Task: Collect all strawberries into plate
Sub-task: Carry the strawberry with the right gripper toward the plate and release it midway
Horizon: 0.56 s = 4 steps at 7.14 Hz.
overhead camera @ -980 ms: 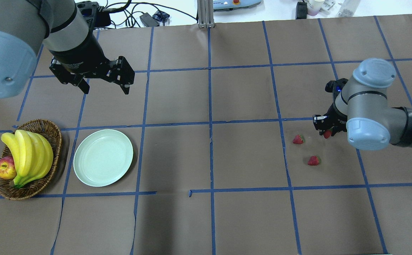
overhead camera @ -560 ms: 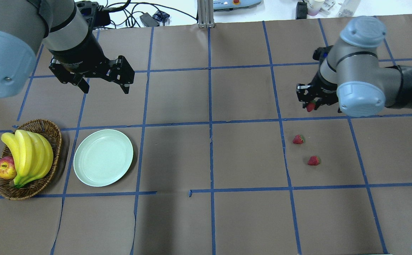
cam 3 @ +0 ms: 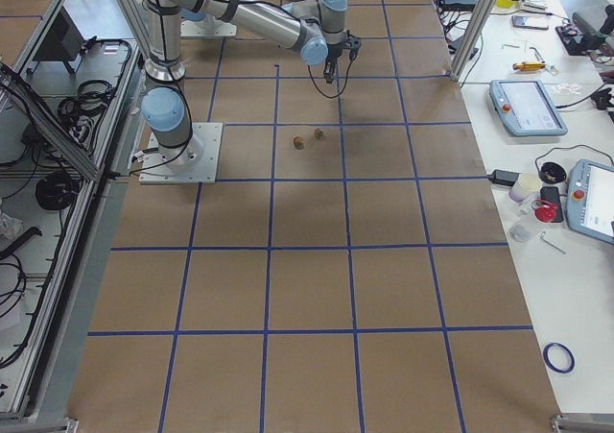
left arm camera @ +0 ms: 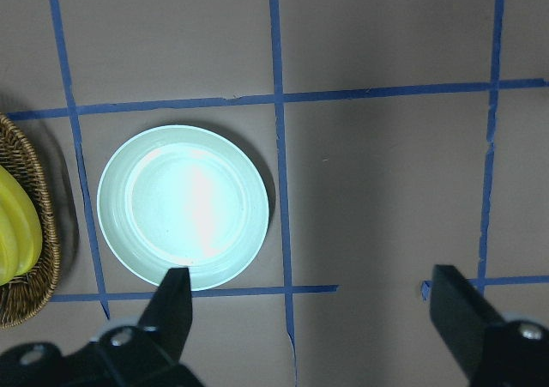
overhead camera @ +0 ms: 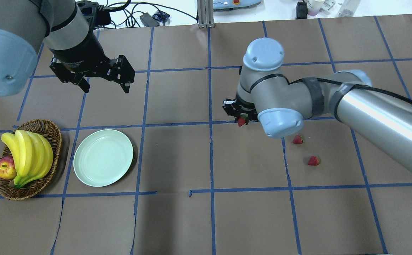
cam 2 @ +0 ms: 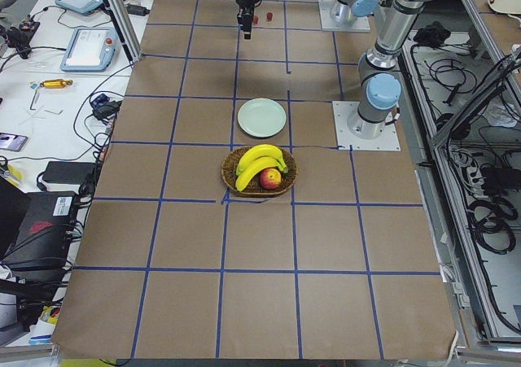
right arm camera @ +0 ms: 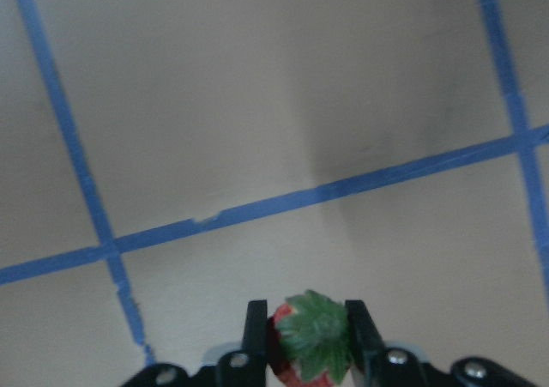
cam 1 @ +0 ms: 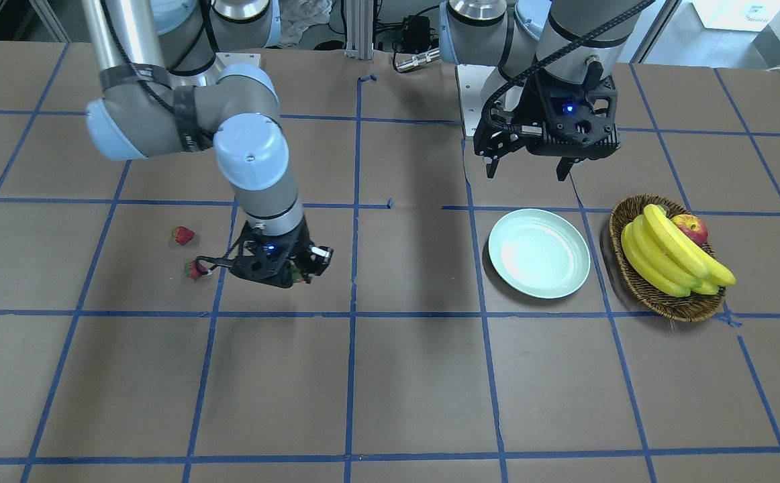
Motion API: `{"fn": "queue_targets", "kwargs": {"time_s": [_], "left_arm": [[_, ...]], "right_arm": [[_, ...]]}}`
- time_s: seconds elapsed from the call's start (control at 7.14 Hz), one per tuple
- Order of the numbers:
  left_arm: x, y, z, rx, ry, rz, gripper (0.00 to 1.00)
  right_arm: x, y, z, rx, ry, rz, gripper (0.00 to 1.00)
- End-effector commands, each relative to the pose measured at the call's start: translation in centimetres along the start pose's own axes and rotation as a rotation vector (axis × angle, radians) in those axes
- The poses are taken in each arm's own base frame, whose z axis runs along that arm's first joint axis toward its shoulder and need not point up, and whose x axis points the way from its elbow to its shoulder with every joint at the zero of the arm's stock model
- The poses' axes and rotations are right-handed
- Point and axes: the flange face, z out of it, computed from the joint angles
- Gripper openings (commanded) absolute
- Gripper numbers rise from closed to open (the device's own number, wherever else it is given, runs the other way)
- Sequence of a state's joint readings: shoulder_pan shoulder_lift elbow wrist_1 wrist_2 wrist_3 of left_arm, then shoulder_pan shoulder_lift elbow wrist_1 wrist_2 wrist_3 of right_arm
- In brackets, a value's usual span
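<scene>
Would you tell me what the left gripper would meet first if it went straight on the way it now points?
Probably the bare table paper: the left gripper points down, open, and the plate lies just to one side of its line, though depth is unclear.

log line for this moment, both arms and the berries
right pincer: shut on strawberry, off the table | left pincer: open, empty, raised near plate | plate: empty | two strawberries loose on table

plate (left arm camera: 183, 205) centre-left | basket (left arm camera: 21, 308) at left edge (bananas (left arm camera: 17, 232) inside) | left gripper (left arm camera: 309, 272) spread
</scene>
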State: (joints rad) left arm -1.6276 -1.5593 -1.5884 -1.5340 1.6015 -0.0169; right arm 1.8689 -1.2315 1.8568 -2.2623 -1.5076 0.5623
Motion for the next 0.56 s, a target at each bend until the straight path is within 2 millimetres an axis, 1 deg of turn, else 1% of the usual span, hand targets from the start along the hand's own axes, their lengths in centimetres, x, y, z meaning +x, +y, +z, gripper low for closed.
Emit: {"fn": "queue_targets", "kwargs": {"time_s": [0.0, 0.14, 0.28, 0.42], "left_arm": [[0.0, 0.1, -0.2, 0.003, 0.000, 0.000, 1.00], [0.0, 0.1, -0.2, 0.003, 0.000, 0.000, 1.00], [0.0, 0.1, -0.1, 0.002, 0.000, 0.000, 1.00], [0.0, 0.1, -0.2, 0.003, 0.000, 0.000, 1.00]], "right_arm": [[-6.4, 4.3, 5.0, -0.023, -0.020, 0.003, 0.09], [-6.3, 4.3, 6.1, -0.037, -0.009, 0.004, 0.20], [-6.3, 4.3, 6.6, -0.044, -0.003, 0.004, 0.23], [-6.3, 4.2, 6.7, -0.042, 0.001, 0.002, 0.35]]}}
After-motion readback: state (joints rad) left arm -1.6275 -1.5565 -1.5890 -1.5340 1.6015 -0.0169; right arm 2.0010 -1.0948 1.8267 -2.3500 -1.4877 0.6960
